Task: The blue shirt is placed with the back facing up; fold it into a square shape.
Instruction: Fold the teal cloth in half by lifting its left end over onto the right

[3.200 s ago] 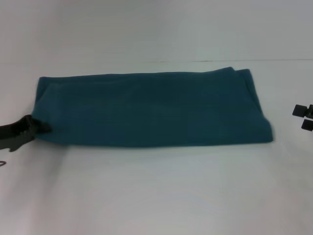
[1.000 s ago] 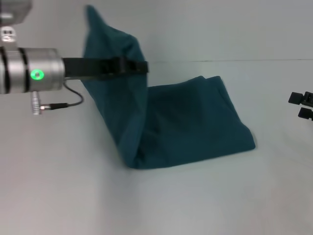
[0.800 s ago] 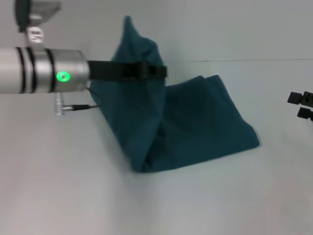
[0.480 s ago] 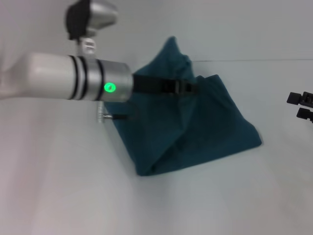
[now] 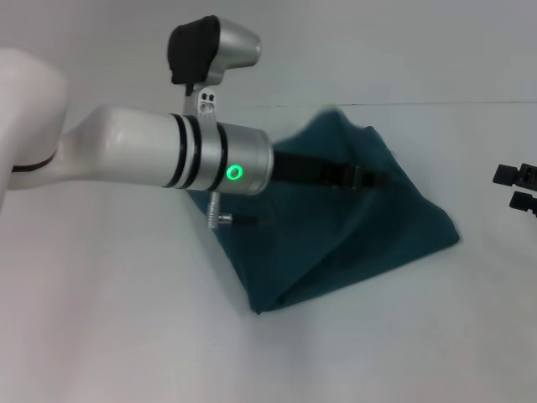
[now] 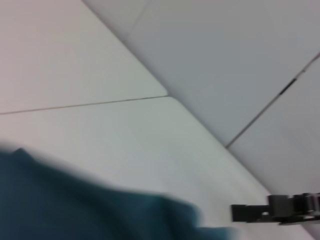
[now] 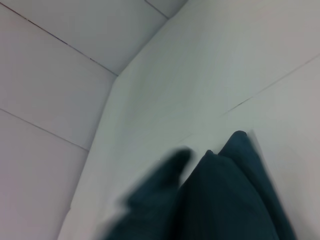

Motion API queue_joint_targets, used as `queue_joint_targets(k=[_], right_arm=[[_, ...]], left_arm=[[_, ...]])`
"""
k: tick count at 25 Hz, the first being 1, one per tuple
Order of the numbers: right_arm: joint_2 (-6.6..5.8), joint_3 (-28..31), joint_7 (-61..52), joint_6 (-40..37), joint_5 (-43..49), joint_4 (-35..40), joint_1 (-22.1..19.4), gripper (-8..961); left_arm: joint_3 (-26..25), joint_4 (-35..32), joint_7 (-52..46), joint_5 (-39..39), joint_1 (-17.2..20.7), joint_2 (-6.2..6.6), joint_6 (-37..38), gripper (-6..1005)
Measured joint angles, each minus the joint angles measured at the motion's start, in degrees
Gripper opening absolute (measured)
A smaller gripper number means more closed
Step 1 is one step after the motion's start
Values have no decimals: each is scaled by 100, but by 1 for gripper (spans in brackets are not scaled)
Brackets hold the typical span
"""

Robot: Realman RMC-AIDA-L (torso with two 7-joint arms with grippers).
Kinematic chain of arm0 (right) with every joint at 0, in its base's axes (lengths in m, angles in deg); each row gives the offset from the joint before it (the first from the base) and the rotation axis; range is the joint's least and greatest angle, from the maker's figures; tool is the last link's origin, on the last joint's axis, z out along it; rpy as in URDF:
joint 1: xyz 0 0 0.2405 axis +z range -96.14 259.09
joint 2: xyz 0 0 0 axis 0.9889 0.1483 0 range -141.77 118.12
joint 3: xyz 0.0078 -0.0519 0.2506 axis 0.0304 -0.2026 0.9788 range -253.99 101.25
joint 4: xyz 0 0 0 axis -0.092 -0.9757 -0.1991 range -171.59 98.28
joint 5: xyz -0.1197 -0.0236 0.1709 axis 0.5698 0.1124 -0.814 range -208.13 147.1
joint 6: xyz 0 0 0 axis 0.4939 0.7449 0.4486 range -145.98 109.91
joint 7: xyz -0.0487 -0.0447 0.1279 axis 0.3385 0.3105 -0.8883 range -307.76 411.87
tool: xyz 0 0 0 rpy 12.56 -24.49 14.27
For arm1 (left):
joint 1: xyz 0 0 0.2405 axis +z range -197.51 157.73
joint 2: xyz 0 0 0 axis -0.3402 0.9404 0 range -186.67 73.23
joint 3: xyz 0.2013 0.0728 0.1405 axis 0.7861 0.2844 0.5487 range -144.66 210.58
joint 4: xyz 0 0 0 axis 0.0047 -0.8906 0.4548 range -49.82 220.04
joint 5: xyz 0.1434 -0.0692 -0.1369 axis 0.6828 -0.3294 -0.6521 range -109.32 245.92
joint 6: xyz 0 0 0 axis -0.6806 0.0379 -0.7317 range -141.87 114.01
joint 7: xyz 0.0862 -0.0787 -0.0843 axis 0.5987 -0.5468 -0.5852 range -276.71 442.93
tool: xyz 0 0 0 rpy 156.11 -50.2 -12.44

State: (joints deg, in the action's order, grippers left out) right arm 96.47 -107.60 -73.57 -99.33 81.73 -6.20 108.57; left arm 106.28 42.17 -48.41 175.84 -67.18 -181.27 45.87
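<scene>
Shirt folded, long axis diagonal, pinched by left end effector.

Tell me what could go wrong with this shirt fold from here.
1. The left gripper carries one end of the blue shirt across toward the other; released short, the edges won't line up and the shape won't be square.
2. The lifted layer hangs loose and bunched under the arm, so it may land wrinkled.
3. The right gripper sits off the cloth at the table's right edge, so nothing pins the lower layer, which may drag.
</scene>
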Motion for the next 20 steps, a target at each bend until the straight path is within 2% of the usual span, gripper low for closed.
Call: queue_joint_targets(k=[3,7,12,15,18,20], right_arm=[[-1,1,6,5,62,-1,0,941],[-8,3,12,13,143,-4,10,942],[-47,3,-10,7,183,1,7,942],[-75,3,-98,-18,385,31,64,941],[-130,0,-316,-25,774,53,250,941],[-184,-20,-514,-56,1116,56,465,941]], left_arm=[[69,-13,149,-263,4,0,22,64],[-34,-68,575,-930,163,25,300,197],[-1311,37,572,-1393,767,68,860,404],[-1949,182,-13,-1403,1154,190,1307,543],[-2084,225,-720,-1343,1515,366,1777,679],[-2274,236,-988,-1246,1668,415,2140,790]])
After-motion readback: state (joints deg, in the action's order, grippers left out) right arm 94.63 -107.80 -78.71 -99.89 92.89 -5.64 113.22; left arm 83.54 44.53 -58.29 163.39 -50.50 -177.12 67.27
